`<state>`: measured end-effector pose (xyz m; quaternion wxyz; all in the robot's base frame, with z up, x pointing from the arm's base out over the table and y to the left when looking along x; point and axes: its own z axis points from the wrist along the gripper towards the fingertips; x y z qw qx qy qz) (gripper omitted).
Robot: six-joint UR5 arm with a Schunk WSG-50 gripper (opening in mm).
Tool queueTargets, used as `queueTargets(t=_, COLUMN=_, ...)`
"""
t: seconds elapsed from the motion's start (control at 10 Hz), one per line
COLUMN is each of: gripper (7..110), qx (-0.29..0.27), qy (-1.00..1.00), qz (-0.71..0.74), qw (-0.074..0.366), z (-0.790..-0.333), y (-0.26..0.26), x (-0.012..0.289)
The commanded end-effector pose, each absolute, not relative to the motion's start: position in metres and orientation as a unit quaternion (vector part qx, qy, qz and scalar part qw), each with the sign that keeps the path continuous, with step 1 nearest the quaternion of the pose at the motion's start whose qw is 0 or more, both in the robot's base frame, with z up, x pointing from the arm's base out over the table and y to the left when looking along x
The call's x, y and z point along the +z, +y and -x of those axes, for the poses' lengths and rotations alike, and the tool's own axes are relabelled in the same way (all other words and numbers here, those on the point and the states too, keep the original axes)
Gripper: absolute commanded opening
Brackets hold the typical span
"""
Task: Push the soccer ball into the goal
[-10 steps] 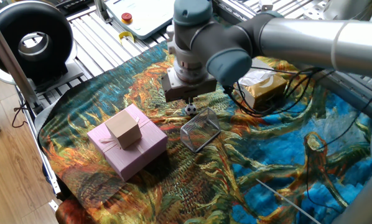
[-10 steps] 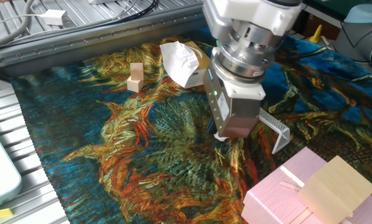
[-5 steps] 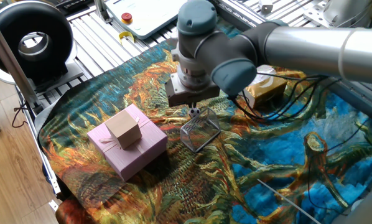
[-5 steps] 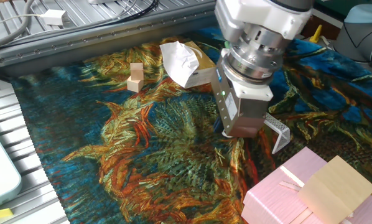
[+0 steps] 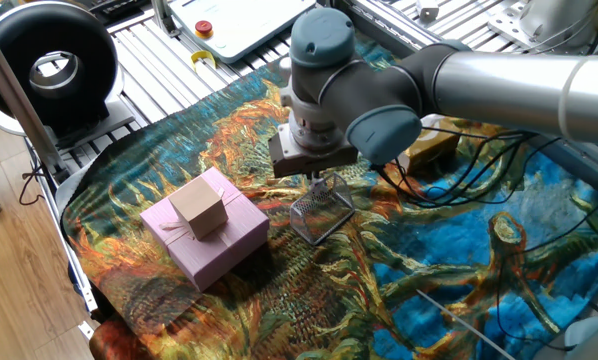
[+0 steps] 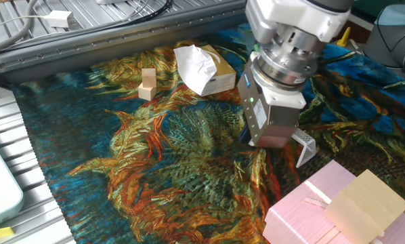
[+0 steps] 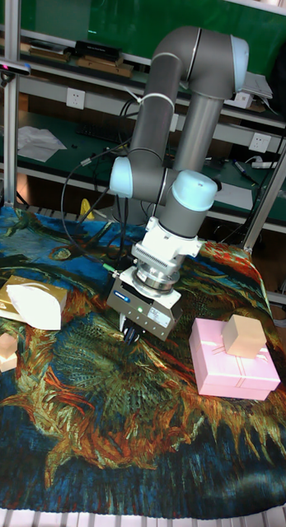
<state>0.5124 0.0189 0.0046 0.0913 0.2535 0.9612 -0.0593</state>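
Note:
The goal point(image 5: 322, 212), a small wire-mesh wedge with a metal frame, lies on the patterned cloth right of the pink gift box. My gripper point(image 5: 320, 181) stands upright at its upper edge, fingers together, tips low over the goal's mouth. I can make out only part of the soccer ball, at the fingertips; the fingers and the gripper body cover the rest. From the other fixed view only a corner of the goal point(image 6: 303, 146) shows behind the gripper point(image 6: 269, 141). In the tall fixed view the gripper point(image 7: 131, 334) hides the goal.
A pink gift box point(image 5: 207, 238) with a small cardboard box point(image 5: 199, 207) on top sits left of the goal. A gold box with white paper point(image 6: 201, 68) and a tan wooden cube point(image 6: 147, 84) lie farther off. Cables point(image 5: 459, 150) trail behind the arm.
The gripper has slid along the cloth toward the goal. The ball, seen beside the fingertips a second ago, rolled ahead of them and now shows only in part.

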Motion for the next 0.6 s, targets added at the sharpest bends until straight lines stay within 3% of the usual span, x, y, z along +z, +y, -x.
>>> queueTargets(t=0.0, gripper=7, qx=-0.055, qy=0.959, qz=-0.262, qw=0.092, z=-0.5107, y=0.0214, x=0.0066)
queueTargets(t=0.5, gripper=7, qx=-0.059, qy=0.965, qz=-0.242, qw=0.087, z=-0.5096, y=0.0199, x=0.0058)
